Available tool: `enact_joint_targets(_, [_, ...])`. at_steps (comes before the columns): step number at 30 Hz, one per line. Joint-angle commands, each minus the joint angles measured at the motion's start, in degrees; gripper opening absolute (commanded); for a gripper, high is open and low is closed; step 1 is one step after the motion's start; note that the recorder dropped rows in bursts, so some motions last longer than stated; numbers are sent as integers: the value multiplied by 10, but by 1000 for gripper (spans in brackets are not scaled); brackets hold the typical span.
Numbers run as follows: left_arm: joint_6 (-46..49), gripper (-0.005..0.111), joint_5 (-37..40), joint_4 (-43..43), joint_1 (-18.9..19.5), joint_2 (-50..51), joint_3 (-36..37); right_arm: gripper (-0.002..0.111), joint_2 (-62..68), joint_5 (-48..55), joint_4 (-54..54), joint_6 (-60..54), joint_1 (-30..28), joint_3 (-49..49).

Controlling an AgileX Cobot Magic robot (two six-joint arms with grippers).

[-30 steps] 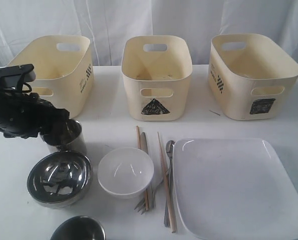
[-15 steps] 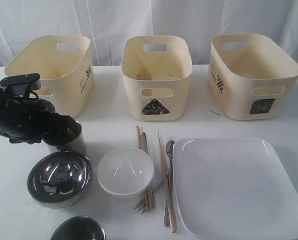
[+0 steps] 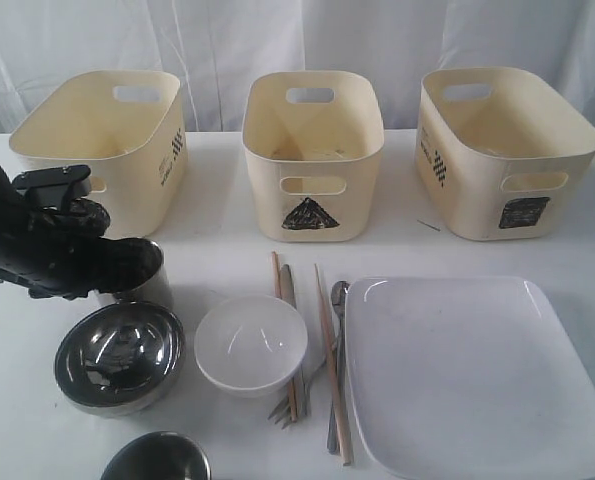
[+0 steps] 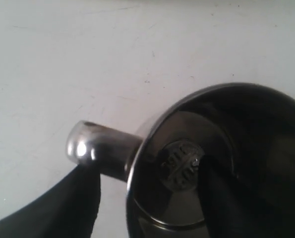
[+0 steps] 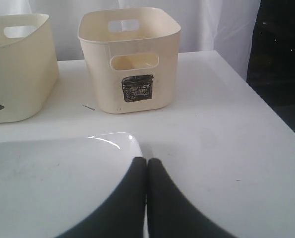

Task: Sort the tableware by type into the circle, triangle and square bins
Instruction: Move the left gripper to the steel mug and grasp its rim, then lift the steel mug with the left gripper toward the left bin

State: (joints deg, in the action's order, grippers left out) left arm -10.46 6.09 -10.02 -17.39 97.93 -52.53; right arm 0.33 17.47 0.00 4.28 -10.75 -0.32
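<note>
In the exterior view, at the far left, the left gripper (image 3: 125,262) is seen lower than a second ago: the wrist has been brought down over the steel mug (image 3: 145,288). The mug stands on the surface (image 3: 217,250) in front of the leftmost bin (image 3: 127,125), whose mark is hidden by the arm. In the left wrist view the jaws are held wide apart, one finger (image 4: 58,208) outside by the handle (image 4: 95,148) and the other inside the cup. The wall is thus straddled but not yet pinched, and closing and lifting are judged to come next.

The steel bowl (image 3: 119,355), white bowl (image 3: 250,343), chopsticks (image 3: 324,310) and square plate (image 3: 477,370) lie unsorted. Nothing is seen inside the triangle bin (image 3: 312,150) or the square bin (image 3: 502,150). At the right, in the right wrist view, the right gripper (image 5: 146,198) is shown pressed together, empty, above the plate's corner.
</note>
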Motion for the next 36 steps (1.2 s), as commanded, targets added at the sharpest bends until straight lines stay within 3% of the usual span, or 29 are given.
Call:
enact_joint_targets(1, [-3,56,-2,-5,3,4,-2,0,-3,-8,0,-6,3,3])
enact_joint_targets(9, [-1,27,-16,2,3,4,-2,0,-3,-8,0,-6,3,3])
enact_joint_targets(18, [2,4,-37,9,3,-10,-2,0,-3,-8,0,-6,3,3])
enact_joint_targets(36, [4,1,-16,35,1,-141,-2,0,-3,-8,5,-6,3,3])
